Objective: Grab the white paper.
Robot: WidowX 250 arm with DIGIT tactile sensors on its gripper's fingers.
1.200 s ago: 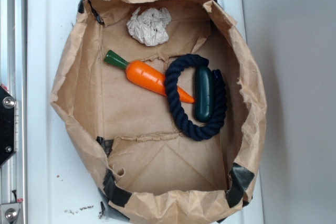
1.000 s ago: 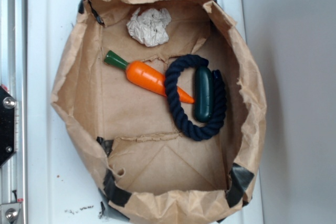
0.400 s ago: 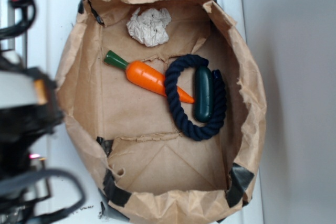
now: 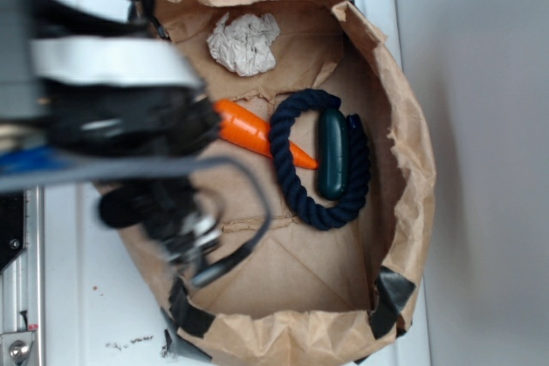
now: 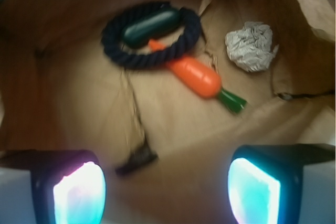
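Over the brown bag's (image 4: 403,152) near-left edge, gripper (image 5: 167,192) spread wide, nothing held.
White paper (image 4: 244,43) sits alone in the far corner, apart from carrot (image 5: 199,77) and rope ring (image 4: 317,160) — looks a clean reach.

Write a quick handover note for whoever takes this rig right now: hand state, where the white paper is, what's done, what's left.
Hand: open and empty, fingers spread, above the brown bag's floor.
White paper: crumpled wad lying free by the bag's back wall, apart from the orange carrot and the rope ring.
Done: arm is over the bag; no contact with the paper.
Left: move over the wad, lower, close on it, lift.
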